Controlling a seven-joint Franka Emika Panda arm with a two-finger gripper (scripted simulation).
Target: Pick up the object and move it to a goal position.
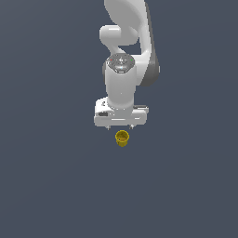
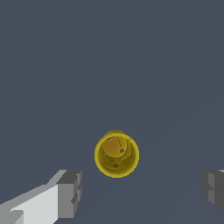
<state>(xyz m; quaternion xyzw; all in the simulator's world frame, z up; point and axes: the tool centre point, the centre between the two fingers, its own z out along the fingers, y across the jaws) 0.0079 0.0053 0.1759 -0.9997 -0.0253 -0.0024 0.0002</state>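
The object is a tiny yellow cup-like cylinder with a hollow top, standing upright on the dark grey floor. In the exterior view it sits just in front of and below the white gripper, much narrower than the hand. In the wrist view I look down into the cup. The gripper is open and empty, its two grey fingertips spread wide, well apart from the cup. The cup lies a little ahead of the line between the fingers, touching neither.
The white Franka arm rises behind the gripper toward the top of the exterior view. The dark grey floor stretches all around; no other object and no goal marker shows.
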